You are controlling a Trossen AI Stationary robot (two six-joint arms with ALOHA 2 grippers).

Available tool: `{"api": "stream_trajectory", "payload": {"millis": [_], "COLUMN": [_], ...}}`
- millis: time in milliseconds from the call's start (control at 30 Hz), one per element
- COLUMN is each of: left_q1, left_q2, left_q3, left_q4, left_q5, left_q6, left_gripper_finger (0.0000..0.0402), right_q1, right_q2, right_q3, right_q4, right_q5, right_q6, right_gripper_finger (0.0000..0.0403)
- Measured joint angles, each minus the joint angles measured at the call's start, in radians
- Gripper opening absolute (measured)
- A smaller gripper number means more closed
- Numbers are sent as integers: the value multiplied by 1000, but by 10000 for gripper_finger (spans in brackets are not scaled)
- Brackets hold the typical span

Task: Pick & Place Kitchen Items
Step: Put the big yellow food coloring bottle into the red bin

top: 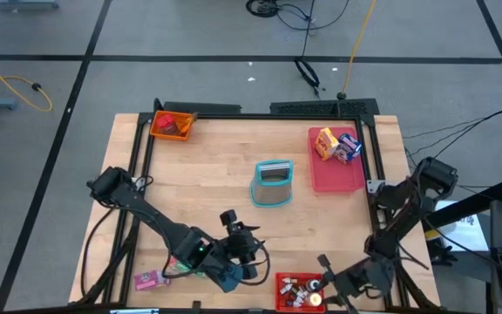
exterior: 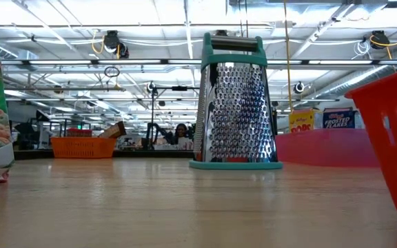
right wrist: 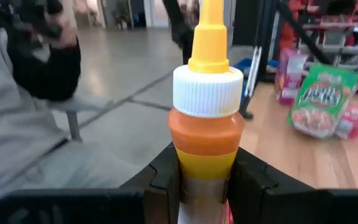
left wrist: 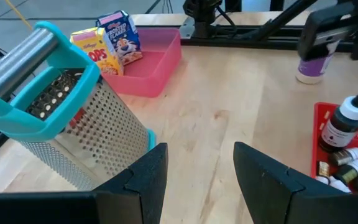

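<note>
I see the right gripper (right wrist: 205, 180) pinching an orange bottle (right wrist: 206, 134) low on its body above the red bin (top: 283, 285), left gripper (left wrist: 194, 174) spread empty; top-heavy, it may tip.

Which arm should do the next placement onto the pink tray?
Right, probably. Its tool is already shut on an orange bottle, and it sits on the pink tray's side. The left tool is open and empty, facing the grater.

Grey floor (top: 190, 35) w/ dark seam lines, yellow cable (top: 11, 74); strip lights (exterior: 150, 27) across warehouse ceiling.
</note>
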Motion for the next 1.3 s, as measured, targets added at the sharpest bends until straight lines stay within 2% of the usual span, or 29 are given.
{"api": "stream_trajectory", "payload": {"millis": [367,667,1133,1300], "left_q1": [-1,-1,-3,-3], "left_q2": [0,0,0,0], "left_q3": [0,1,1,1], "left_q4": [0,-1,-2,-2], "left_q5": [5,7,34,34], "left_q6": [-15,-18,-22,-22], "left_gripper_finger": [184,184,184,184], "right_q1": [57,61,76,76], "right_q2": [51,143,145,145], "right_q3": [-2,-2,-2,-2], "right_q4": [-2,43,3,-54], "right_q5": [92,90,92,90], "right_q6": [65,132,150,214], "right_gripper_finger": [84,84,85,103]}}
